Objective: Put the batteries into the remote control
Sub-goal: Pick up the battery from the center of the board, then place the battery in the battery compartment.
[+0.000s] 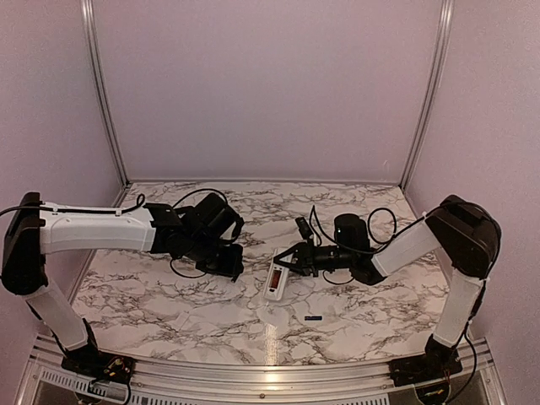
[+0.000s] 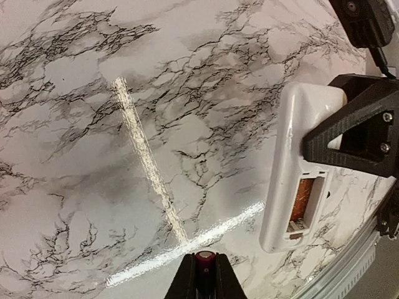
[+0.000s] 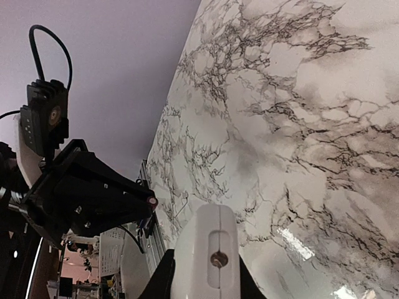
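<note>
Your right hand grips one end of the small white rectangular plastic remote near the middle of the marble-patterned desk. The remote's battery bay is open. Your left hand is clenched on a slim black cylindrical battery, held near the remote but apart from it. The second black battery lies loose on the desk, nearer the arm bases.

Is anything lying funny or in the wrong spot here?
One slim black battery lies alone on the marble table, apart from the small white plastic remote control, whose back compartment gapes open and uncovered. The left gripper holds the other battery.
</note>
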`<move>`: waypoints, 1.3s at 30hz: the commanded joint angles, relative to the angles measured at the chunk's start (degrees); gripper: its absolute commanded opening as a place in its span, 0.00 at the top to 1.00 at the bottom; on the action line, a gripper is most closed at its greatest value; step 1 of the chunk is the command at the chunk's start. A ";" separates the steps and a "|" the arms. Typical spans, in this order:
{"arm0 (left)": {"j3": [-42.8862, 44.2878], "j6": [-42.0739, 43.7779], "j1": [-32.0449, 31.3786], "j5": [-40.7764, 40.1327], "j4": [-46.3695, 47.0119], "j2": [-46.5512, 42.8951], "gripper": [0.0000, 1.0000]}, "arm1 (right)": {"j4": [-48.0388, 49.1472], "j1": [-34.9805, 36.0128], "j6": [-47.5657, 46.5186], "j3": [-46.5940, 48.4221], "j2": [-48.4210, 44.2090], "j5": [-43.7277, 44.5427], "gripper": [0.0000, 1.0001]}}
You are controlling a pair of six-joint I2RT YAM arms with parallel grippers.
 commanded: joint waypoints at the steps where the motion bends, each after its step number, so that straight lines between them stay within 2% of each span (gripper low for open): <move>1: -1.93 -2.18 -0.01 9.98 1.48 -2.79 1.00 | 7.46 1.93 7.59 -0.50 2.66 0.89 1.00; 5: -2.71 -4.74 -0.30 12.99 3.09 -2.45 1.00 | 9.79 3.58 12.22 -0.39 4.42 1.47 1.00; 15: 0.26 -6.45 -1.74 12.87 1.89 0.96 1.00 | 11.88 5.70 17.00 0.92 8.14 2.91 1.00; 26: 3.61 -5.86 -2.88 8.96 -3.75 4.20 1.00 | 19.15 8.43 23.05 2.34 13.31 3.73 1.00; 39: 6.91 -5.78 -3.94 6.50 -8.25 7.64 1.00 | 20.13 8.87 24.12 3.23 14.22 5.65 1.00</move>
